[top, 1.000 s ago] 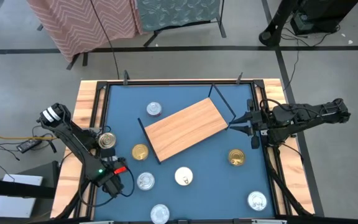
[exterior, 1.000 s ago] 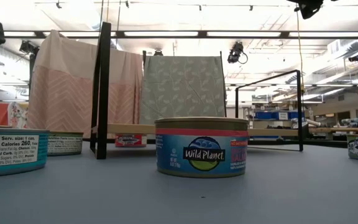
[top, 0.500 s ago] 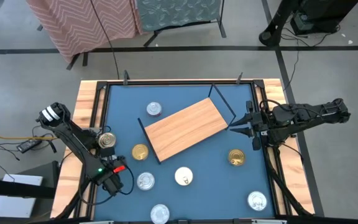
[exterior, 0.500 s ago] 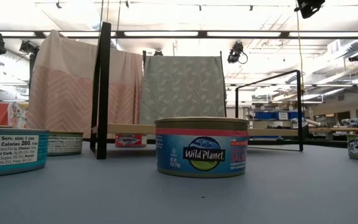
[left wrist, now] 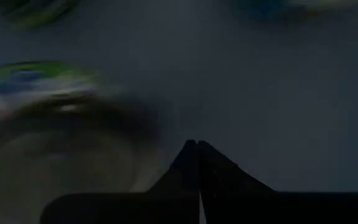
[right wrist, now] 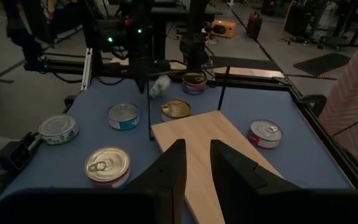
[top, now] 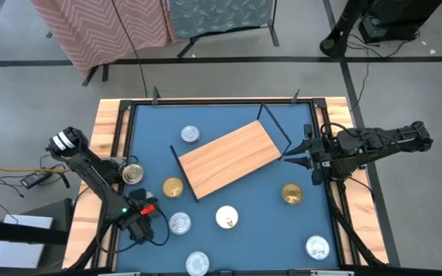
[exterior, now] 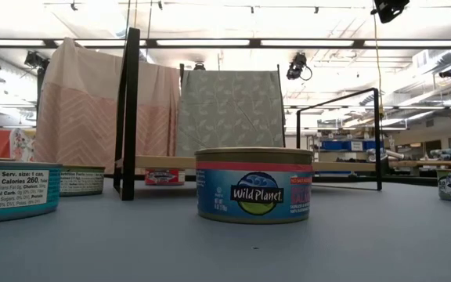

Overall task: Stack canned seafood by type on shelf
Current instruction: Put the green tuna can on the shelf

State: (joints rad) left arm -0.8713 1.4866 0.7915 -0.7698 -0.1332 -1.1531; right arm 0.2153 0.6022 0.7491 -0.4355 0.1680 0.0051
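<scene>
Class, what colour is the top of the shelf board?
Light wood shelf board, best in the high view.

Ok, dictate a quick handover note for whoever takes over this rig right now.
Left gripper: jaws shut, holding nothing, low at the table's near-left corner.
Right gripper: empty, at the right end of the shelf.
Shelf: lies skewed mid-table, nothing on it.
Cans: eight in sight on the table, around the shelf, gold-lidded can closest.
Done: nothing stacked.
Left: all sorting and stacking.

Labelled tin [exterior: 254,186] upright at centre of table [exterior: 210,251]; wooden shelf [exterior: 210,163] with black end frames behind.
</scene>
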